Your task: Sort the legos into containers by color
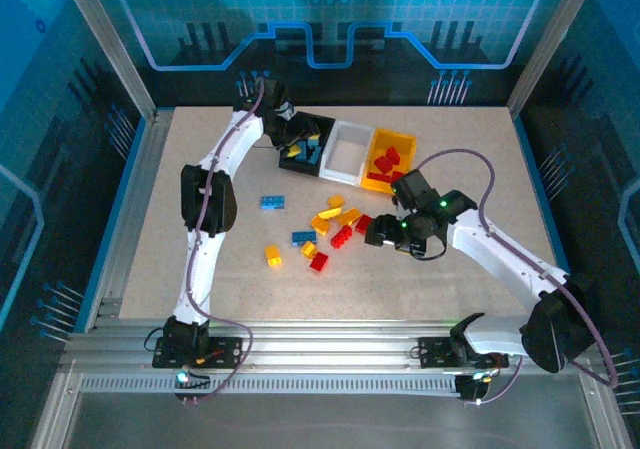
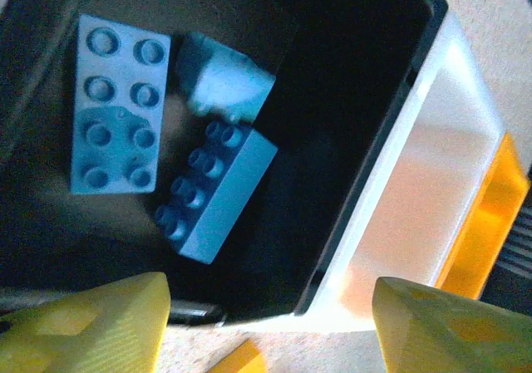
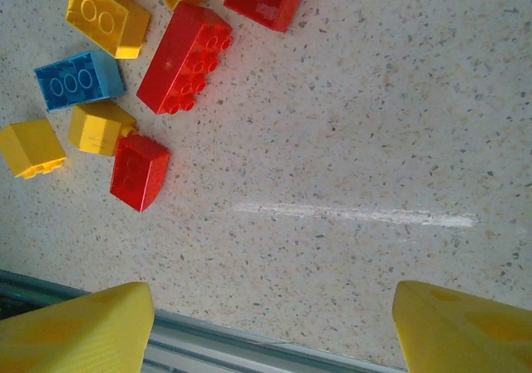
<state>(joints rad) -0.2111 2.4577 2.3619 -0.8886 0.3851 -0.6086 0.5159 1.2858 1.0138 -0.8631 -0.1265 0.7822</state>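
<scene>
The legos are small studded bricks in red, blue and yellow. Three blue ones (image 2: 116,107) lie in the black bin (image 1: 322,122): one flat with its studs up, one tilted beside it, and a paler one behind. Red ones (image 1: 388,161) sit in the yellow-orange bin (image 1: 372,180). The white bin (image 1: 345,159) stands between those two, and all three are joined in a row at the far middle of the bench (image 1: 400,289). The rest lie loose nearer the arms, in a mixed scatter (image 1: 342,236) of red and yellow with one blue brick in it and another off to its left. A pale scuff (image 3: 357,215) marks the bench beside them, and a purple cable (image 1: 480,164) arcs near the yellow-orange bin. The left arm (image 1: 205,199) stretches far forward and bends in over the black bin, its jaws apart and empty above the blue bricks (yellow fingers (image 2: 83,323) at either corner of the wrist view). The right arm (image 1: 500,254) reaches in low from the right, its jaws just right of the scatter, also apart, holding nothing.
</scene>
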